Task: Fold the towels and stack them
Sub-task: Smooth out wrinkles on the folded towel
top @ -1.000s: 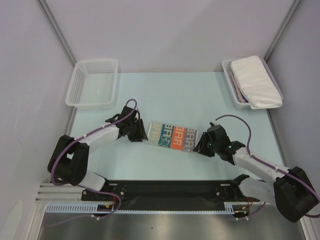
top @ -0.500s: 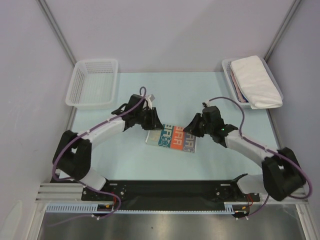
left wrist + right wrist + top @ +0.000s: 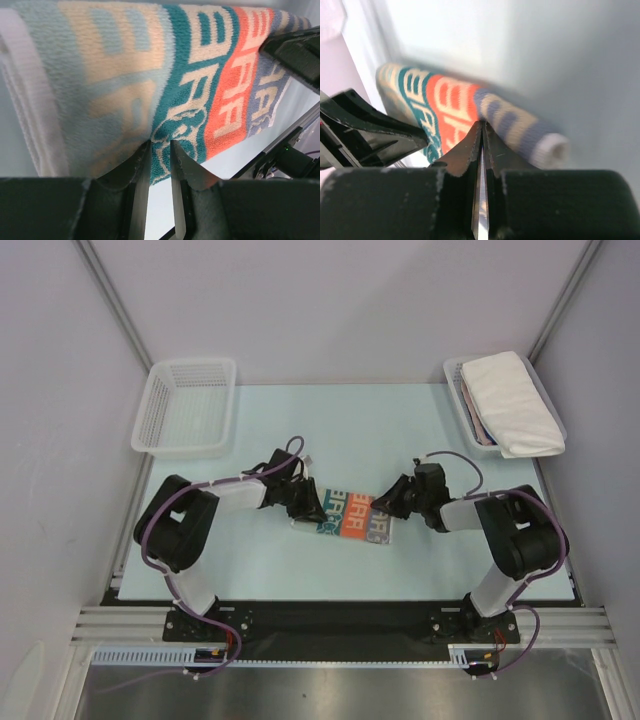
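The right hand (image 3: 481,131) has its two dark fingers (image 3: 466,150) pressed nearly together, tips touching the folded lettered towel (image 3: 470,107) on the pale tabletop (image 3: 545,60). The other arm's black hand (image 3: 370,130) sits at the towel's left end.

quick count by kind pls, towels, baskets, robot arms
towels: 3 visible (lettered towel, white towel, pinkish towel under it)
baskets: 2 (left basket, right basket)
robot arms: 2 (left arm, right arm)
total: 7

Two baskets (image 3: 186,407) (image 3: 462,390) — three towels (image 3: 345,515) (image 3: 512,403) (image 3: 480,427), perhaps more stacked.
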{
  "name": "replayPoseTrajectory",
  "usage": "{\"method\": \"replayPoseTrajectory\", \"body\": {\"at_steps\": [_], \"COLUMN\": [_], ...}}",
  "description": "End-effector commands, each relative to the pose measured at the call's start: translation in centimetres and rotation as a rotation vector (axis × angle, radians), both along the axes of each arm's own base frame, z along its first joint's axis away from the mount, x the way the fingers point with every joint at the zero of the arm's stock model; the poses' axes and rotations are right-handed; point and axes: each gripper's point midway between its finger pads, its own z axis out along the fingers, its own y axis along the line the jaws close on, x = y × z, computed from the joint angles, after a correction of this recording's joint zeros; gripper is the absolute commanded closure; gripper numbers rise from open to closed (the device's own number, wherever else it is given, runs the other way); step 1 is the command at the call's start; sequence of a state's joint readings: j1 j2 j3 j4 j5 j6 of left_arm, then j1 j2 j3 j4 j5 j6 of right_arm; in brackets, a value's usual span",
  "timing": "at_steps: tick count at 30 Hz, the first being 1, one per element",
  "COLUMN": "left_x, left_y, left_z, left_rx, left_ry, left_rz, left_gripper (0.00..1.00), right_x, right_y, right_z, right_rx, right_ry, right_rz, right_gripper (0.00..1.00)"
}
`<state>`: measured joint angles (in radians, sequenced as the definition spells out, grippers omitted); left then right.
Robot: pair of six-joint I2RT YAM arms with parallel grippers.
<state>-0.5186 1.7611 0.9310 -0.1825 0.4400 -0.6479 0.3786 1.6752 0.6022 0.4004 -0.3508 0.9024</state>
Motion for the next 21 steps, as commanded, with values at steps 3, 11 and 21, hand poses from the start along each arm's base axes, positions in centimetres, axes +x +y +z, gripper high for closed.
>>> {"method": "replayPoseTrajectory", "body": {"at_steps": [3,11,21], "left_x": [0.4,1.0,2.7], "left_y": [1.0,0.6,-0.5], "left_z": [-0.9,-0.2,3.0], "left_rx": [0.015,0.005,-0.026], "left_ry": [-0.01,-0.026,-0.082], "left_rz": [0.047,0.037,0.013], "left_gripper": [0.73,0.72,0.71], "right_x": [0.7,0.5,-2.9], "right_y": [-2.5,-3.2,-3.4], "right_z": [0.0,2.8,6.6], "right_rx": [0.036,-0.004,-0.094], "right_ry": [-0.034,-0.077,-0.145], "right_rz": [-0.018,-0.012,0.026], "right_gripper": [0.94,0.93,0.76]}}
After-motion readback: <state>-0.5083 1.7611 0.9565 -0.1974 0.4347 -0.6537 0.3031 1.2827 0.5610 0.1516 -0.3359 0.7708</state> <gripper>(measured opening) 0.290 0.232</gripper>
